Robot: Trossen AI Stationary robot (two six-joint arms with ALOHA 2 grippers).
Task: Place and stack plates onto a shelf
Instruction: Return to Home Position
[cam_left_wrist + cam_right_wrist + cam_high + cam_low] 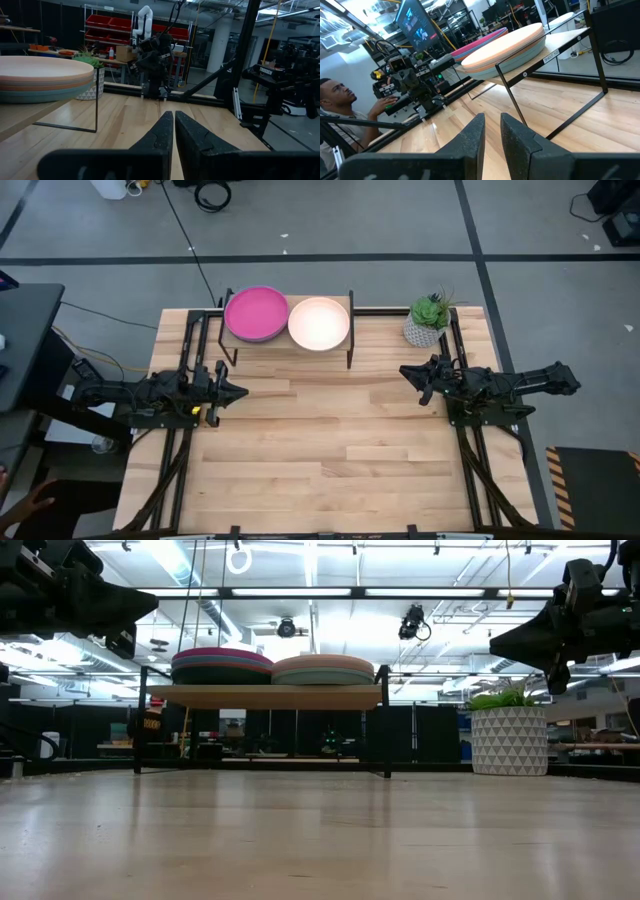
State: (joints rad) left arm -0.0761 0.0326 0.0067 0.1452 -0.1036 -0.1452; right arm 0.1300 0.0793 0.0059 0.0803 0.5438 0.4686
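Left arm first: it lies low and stretched along the left edge of the slatted wooden tabletop (pixel 330 450), pointing inward. The left gripper (pixel 240 391) hangs above the boards in front of the shelf's left end, its dark fingers (pixel 162 132) pressed together and empty.

Moving right, the shelf (pixel 265 696) stands at the far edge of the table, a pale wooden board on thin black metal legs. I count two stacks of plates on it, side by side and just touching. The left stack (pixel 256 312) has a magenta plate on top, with darker rims banded under it. The right stack (pixel 319 323) has a cream plate on top, with peach and pale blue-grey rims below. They are all round, shallow and matte. I can't settle the exact number in either stack.

Next comes one potted plant (pixel 427 320), spiky green leaves in a white pot with a triangle pattern, at the far right corner.

Right arm: it mirrors the left along the right edge. The right gripper (pixel 405 370) hovers just in front of the plant, well clear of the shelf, with a narrow gap between its fingers (pixel 475 132) and nothing in it.
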